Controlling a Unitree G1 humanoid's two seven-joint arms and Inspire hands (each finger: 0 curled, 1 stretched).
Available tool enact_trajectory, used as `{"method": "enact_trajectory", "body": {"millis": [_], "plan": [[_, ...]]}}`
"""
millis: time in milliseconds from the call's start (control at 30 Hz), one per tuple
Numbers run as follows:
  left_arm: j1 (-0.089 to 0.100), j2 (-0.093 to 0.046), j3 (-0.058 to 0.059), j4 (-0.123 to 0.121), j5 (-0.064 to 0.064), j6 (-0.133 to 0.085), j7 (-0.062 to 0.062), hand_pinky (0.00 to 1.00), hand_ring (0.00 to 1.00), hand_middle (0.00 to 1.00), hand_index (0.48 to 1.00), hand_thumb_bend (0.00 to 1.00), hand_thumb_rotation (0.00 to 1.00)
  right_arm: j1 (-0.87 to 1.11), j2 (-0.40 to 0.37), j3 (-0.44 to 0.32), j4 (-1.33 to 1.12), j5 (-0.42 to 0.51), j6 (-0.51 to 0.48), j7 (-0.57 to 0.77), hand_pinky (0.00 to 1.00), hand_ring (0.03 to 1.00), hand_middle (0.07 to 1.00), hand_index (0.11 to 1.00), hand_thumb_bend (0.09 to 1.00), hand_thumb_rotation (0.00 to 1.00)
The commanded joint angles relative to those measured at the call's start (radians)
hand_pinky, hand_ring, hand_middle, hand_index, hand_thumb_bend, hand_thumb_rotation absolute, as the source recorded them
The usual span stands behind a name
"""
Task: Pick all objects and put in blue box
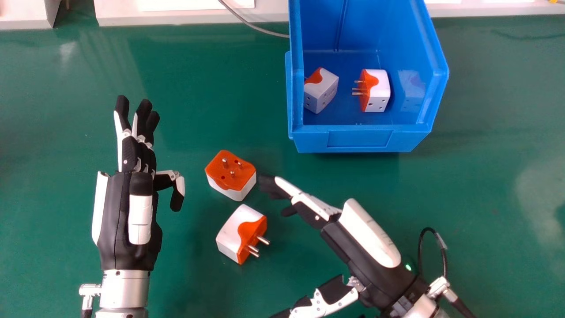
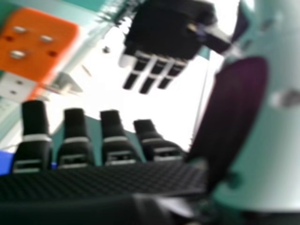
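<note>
Green counter [image 1: 485, 185] carries everything. Blue plastic box [image 1: 357, 139], open-topped w/ low front wall, sits toward far side, right of ctr in head view.

R hand [image 1: 368, 234] is low over counter in front of box: fingers straight, slightly apart, thumb well out to side, nothing gripped. Its fingertips are just beside the orange-topped plug adapter. L hand [image 1: 134, 221] is at left, well apart from box: fingers extended except one curled toward palm side, thumb lying forward along top of hand, holding nothing.

4 plug adapters, all blocky, white/gray body w/ orange face. On counter, btwn hands: orange-topped plug adapter [image 1: 229, 174], orange face up, 3 metal pins upright, white sides below. Just nearer robot, side-lying plug adapter [image 1: 240, 232], white top, orange face turned toward R hand's side, pins sticking out that way.

In box, on floor: gray-looking plug adapter [image 1: 322, 92] by L wall, turned at an angle, socket holes visible, orange patch at its top L; and white plug adapter [image 1: 379, 92] nearer R wall, pins pointing L, socket holes on front side. Apart from e/o.

Thin gray cable [image 1: 260, 29] runs behind, up to box's L side.
</note>
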Motion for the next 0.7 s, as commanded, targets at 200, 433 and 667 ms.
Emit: {"method": "enact_trajectory", "body": {"millis": [200, 433, 667], "plan": [[0.003, 0.012, -0.001, -0.023, -0.017, -0.008, -0.019, 0.00, 1.00, 1.00, 1.000, 1.00, 0.94, -0.074, -0.008, 0.045, 0.050, -0.075, -0.010, -0.121, 0.75, 0.881, 0.905, 0.933, 1.000, 0.33], [0.006, 0.018, -0.001, -0.033, -0.026, 0.000, -0.029, 0.00, 1.00, 1.00, 1.000, 1.00, 0.93, -0.168, -0.028, 0.102, 0.135, -0.155, -0.006, -0.215, 0.75, 0.873, 0.900, 0.928, 1.000, 0.34], [0.007, 0.024, 0.003, -0.041, -0.045, 0.014, -0.047, 0.00, 1.00, 1.00, 1.000, 1.00, 0.93, -0.256, -0.025, 0.168, 0.272, -0.203, 0.025, -0.306, 0.74, 0.864, 0.892, 0.922, 1.000, 0.34]]}}
